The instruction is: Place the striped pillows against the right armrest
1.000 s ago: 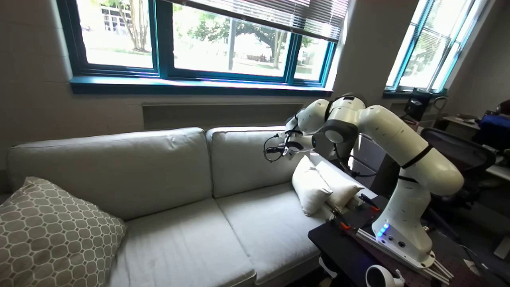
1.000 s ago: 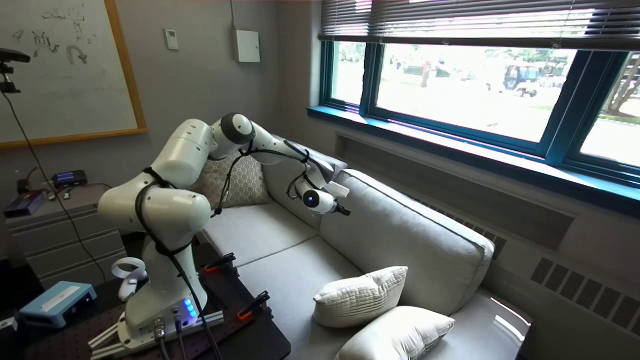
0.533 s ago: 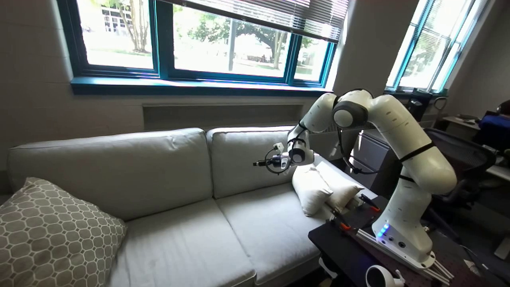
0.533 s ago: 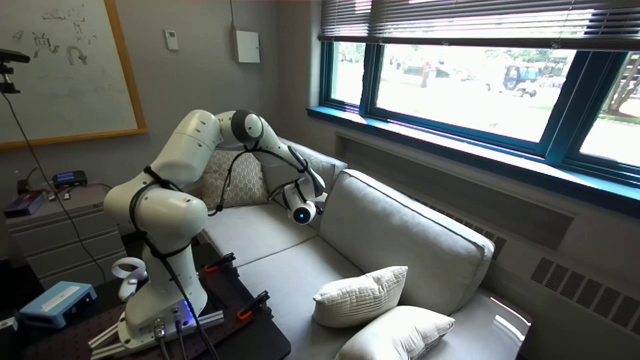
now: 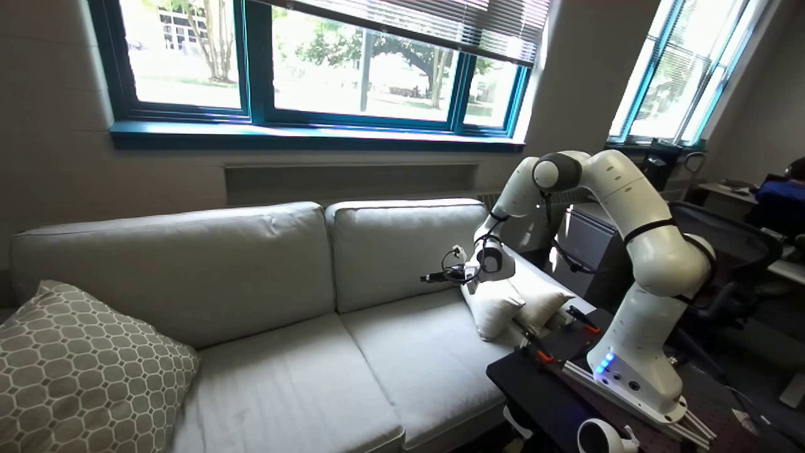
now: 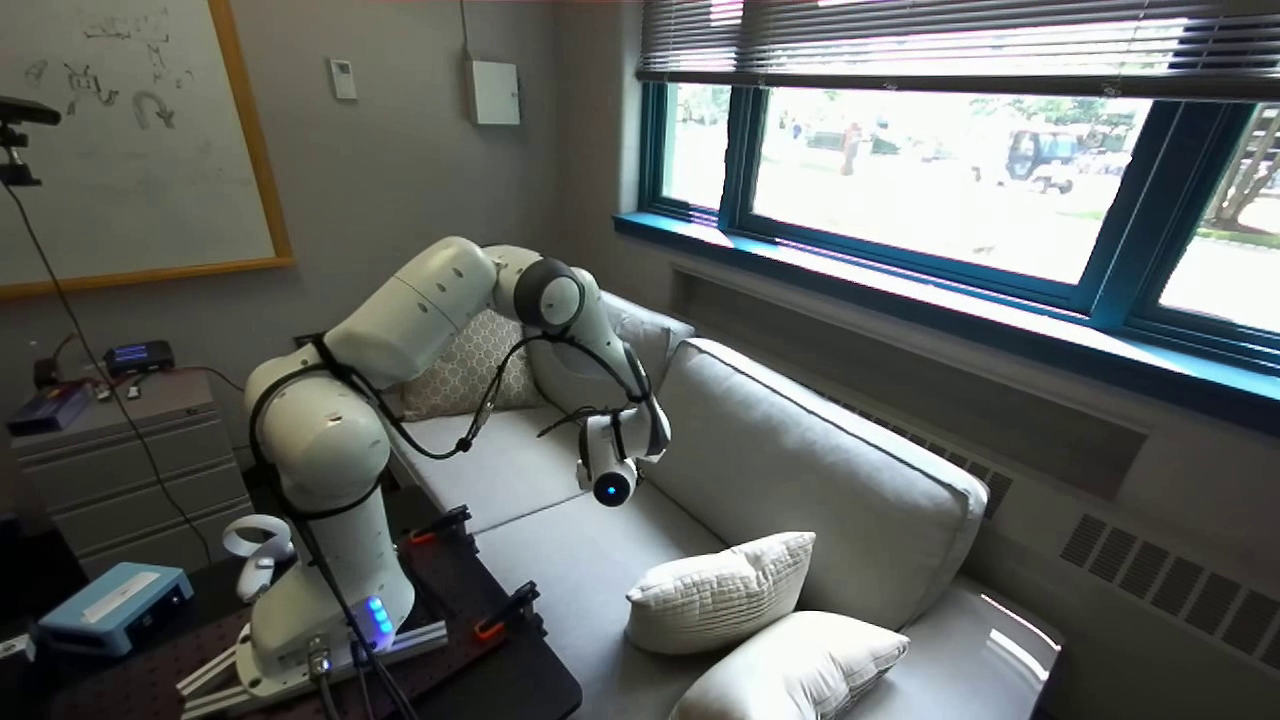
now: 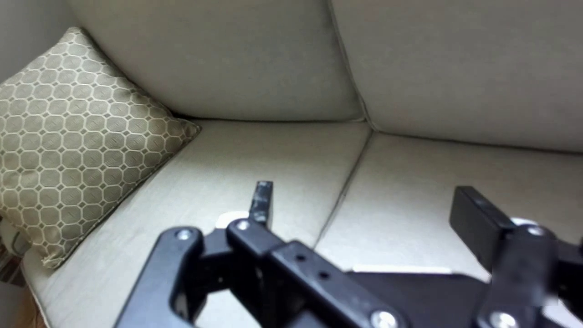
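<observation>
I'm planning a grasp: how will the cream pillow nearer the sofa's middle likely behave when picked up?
The cream pillow will probably squash when gripped, since it looks plump and puckered. It is likely light for its size, given its soft, stuffed look. Rolling seems unlikely, with those pointed corners.

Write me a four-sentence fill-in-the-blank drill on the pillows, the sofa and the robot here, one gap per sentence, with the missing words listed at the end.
1. Exactly ____ cream-white pillows lie on the sofa.
2. The lattice-patterned pillow sits at the ____ end of the sofa from them.
3. The claw holds nothing; it is not shut but ____.
4. The lights glowing on the arm's base are the color ____.

Missing words: two; opposite; open; blue.
</observation>
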`<state>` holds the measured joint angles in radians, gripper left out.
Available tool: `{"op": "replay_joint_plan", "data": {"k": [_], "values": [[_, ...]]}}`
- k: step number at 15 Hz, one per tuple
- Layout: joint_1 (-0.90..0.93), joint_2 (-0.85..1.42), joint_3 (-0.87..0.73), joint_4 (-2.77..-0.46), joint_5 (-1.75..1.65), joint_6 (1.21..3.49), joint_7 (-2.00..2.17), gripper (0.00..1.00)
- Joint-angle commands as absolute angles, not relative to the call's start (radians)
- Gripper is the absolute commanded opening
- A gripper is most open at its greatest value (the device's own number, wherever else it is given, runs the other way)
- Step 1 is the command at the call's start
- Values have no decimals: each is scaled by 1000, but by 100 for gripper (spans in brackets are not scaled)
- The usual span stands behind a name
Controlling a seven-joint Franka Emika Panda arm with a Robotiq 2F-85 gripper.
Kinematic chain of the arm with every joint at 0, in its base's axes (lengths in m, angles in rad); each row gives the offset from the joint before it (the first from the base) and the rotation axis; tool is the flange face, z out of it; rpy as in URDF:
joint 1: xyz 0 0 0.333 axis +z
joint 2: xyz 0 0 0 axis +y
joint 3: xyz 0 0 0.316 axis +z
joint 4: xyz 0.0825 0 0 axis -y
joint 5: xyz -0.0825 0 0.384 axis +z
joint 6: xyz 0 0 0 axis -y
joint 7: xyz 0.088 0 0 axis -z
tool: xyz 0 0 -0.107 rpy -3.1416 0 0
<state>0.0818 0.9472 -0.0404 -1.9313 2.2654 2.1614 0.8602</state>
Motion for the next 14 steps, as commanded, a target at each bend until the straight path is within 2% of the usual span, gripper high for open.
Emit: {"op": "replay_joint_plan", "data": {"k": [1, 14], "values": [[-22, 996, -21, -1915, 2213, 2226, 941, 100], [-142, 1038, -80, -1891, 2144, 2531, 1094, 100]]}}
